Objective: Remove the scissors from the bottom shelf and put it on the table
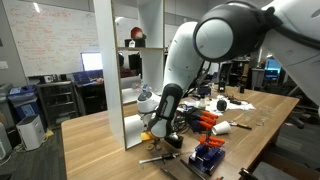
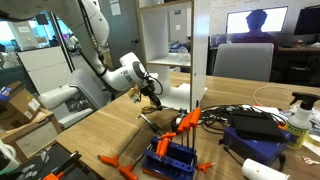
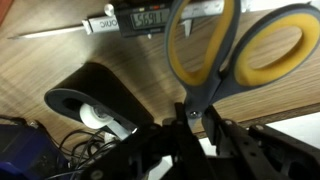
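We see the hand [image 3: 195, 130] clenched on the scissors [image 3: 206, 88] near their pivot, handles ahead of it over the table [image 3: 60, 70]; released here, we judge they could strike the caliper [image 3: 140, 20] just beyond

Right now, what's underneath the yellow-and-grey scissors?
A silver digital caliper lies on the wooden table; the yellow-and-grey scissors cover part of it. Their blades are hidden in the gripper.

The scissors [image 3: 205, 90] in your pincer [image 3: 195, 128] have matt grey-and-yellow plastic handles; just past them you see a dull metal caliper [image 3: 140, 20] on the smooth wood-grain table [image 3: 35, 60].
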Controlling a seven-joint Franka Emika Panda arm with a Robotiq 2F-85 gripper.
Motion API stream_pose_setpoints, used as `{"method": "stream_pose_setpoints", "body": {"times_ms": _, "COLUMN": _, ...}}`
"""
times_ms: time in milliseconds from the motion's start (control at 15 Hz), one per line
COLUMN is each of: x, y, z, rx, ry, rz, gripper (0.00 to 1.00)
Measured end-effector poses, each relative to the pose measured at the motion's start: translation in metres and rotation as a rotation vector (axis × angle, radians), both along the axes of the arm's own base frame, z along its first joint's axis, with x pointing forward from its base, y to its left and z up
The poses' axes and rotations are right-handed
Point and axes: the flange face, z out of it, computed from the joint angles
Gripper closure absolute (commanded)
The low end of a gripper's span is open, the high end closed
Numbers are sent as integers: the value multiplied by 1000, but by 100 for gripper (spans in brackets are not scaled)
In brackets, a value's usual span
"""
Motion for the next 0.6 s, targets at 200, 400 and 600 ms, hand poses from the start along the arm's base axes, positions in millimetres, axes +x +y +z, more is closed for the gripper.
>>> {"method": "stream_pose_setpoints", "body": {"times_ms": 200, "x": -39, "y": 50, "z": 30, "rx": 76, "ry": 47, "rz": 128, "gripper": 85}}
{"method": "stream_pose_setpoints", "body": {"times_ms": 400, "x": -84, "y": 112, "z": 46, "rx": 163, "ry": 105, "rz": 257, "gripper": 85}}
{"method": "stream_pose_setpoints", "body": {"times_ms": 600, "x": -129, "y": 170, "z": 43, "rx": 251, "ry": 189, "rz": 382, "gripper": 85}}
